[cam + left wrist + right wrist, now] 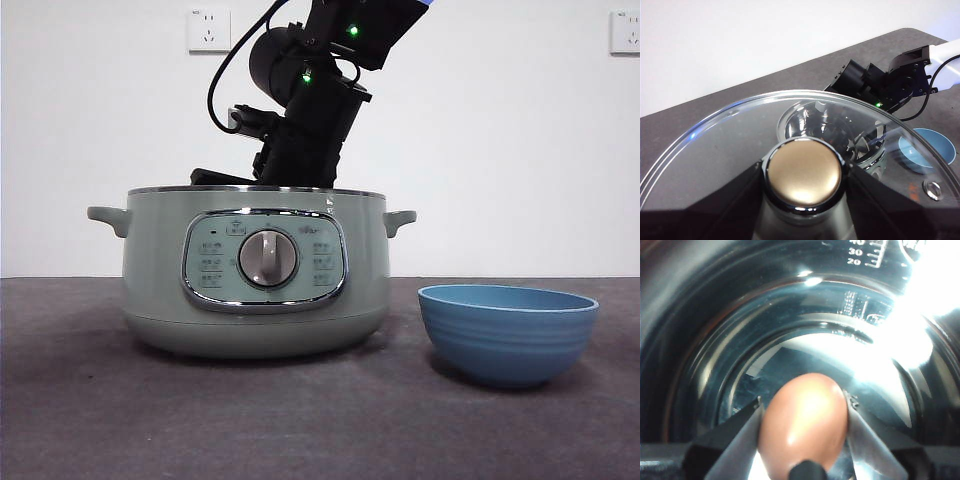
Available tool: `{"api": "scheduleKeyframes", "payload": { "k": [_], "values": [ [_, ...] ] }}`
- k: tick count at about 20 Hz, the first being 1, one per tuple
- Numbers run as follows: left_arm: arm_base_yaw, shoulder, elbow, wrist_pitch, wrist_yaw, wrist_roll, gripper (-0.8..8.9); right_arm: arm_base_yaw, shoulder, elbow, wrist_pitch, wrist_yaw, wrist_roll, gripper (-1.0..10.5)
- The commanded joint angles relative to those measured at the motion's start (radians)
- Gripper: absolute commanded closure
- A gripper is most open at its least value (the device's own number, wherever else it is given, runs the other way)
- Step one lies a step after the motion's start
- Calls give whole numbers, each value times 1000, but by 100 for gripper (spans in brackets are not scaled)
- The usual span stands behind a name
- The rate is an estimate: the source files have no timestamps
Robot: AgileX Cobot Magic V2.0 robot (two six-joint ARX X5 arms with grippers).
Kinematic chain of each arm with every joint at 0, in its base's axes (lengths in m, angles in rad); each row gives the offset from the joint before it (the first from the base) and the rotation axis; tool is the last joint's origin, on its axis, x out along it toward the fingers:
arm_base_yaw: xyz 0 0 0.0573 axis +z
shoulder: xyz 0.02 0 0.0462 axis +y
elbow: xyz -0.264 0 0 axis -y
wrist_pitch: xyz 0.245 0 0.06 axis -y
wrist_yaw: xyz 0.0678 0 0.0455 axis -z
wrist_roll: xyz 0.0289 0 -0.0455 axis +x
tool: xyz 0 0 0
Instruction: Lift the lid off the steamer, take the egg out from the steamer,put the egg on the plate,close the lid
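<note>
Steamer [255, 275] sits on the dark table [320, 420], lid off, dial facing the front camera. Blue plate [508, 333] stands at the pot's 3 o'clock in the front view, just beside it, not touching.

Right gripper [802, 432]: reached down into the pot; jaws pressed against both sides of the egg [802, 427]. Egg brownish-orange, set against the shiny dark inner wall with fill marks at 1 o'clock. Whether the egg rests on the pot floor or hangs clear of it: cannot tell. In the front view this arm [310, 100] comes in from 12 o'clock and drops behind the pot rim.

Left gripper [804, 175]: clamped on the knob of the lid [740, 150], one jaw on each side. Lid held in the air, glass dome wide across the left wrist view. Through and past the glass, toward 2 o'clock of the knob: open pot mouth, the other arm, then the plate.
</note>
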Motion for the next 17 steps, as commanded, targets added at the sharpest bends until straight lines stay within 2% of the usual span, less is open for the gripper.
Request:
{"api": "scheduleKeyframes", "payload": {
  "k": [1, 5, 10, 13, 15, 17],
  "values": [
    [-3, -10, 14, 48, -2, -6, 822, 0, 14, 0, 8, 0, 6, 959],
    [-3, -10, 14, 49, -2, -3, 822, 1, -10, 0, 19, 2, 0, 959],
    [-3, -10, 14, 55, -1, -3, 822, 1, -255, 0, -104, 11, -47, 959],
    [-3, -10, 14, 60, 26, -3, 822, 1, -446, 0, -271, 96, -90, 959],
    [-3, -10, 14, 71, 50, -3, 822, -2, -558, 0, -399, 175, -98, 959],
    [-3, -10, 14, 87, 52, -3, 822, -12, -619, -3, -496, 212, -98, 959]
  ]
}}
